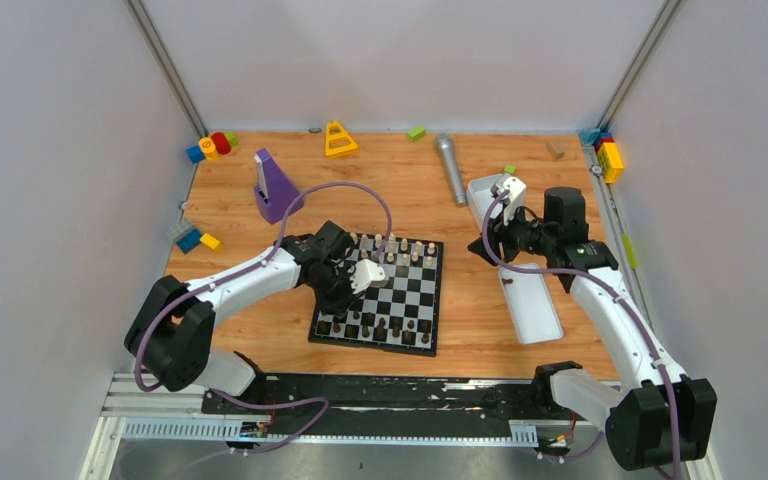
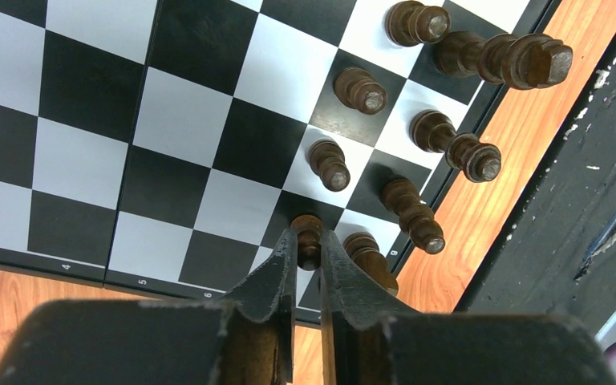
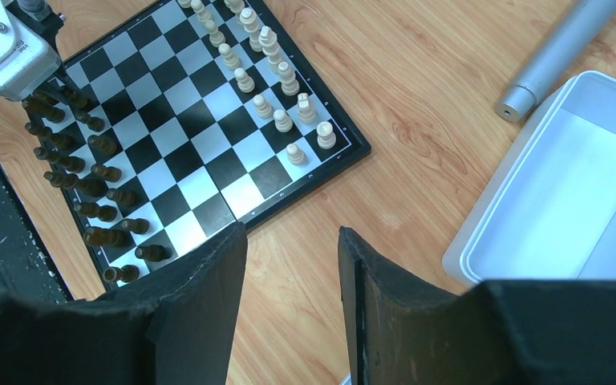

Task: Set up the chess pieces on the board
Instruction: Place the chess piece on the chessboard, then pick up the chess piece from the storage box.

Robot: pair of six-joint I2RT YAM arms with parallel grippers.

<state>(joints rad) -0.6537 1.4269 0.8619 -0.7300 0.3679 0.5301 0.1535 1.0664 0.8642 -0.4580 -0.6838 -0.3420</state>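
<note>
The board (image 1: 400, 297) lies at the table's middle. Cream chess pieces (image 1: 395, 247) stand in rows along its far side, and dark chess pieces (image 1: 380, 326) line its near side. My left gripper (image 2: 308, 238) is low over the near left corner of the board. Its fingers are just starting to open at the head of a dark pawn (image 2: 307, 225) that stands on a square among other dark pieces (image 2: 417, 128). My right gripper (image 3: 293, 234) hangs open and empty over bare wood to the right of the board (image 3: 208, 136), beside a white tray (image 3: 481, 241).
The long white tray (image 1: 540, 318) lies right of the board, and a silver cylinder (image 1: 450, 168) lies behind it. A purple wedge (image 1: 275, 186) and a yellow triangle (image 1: 339, 140) stand at the back. Coloured blocks (image 1: 210, 146) sit in the back corners. A black rail runs along the near edge.
</note>
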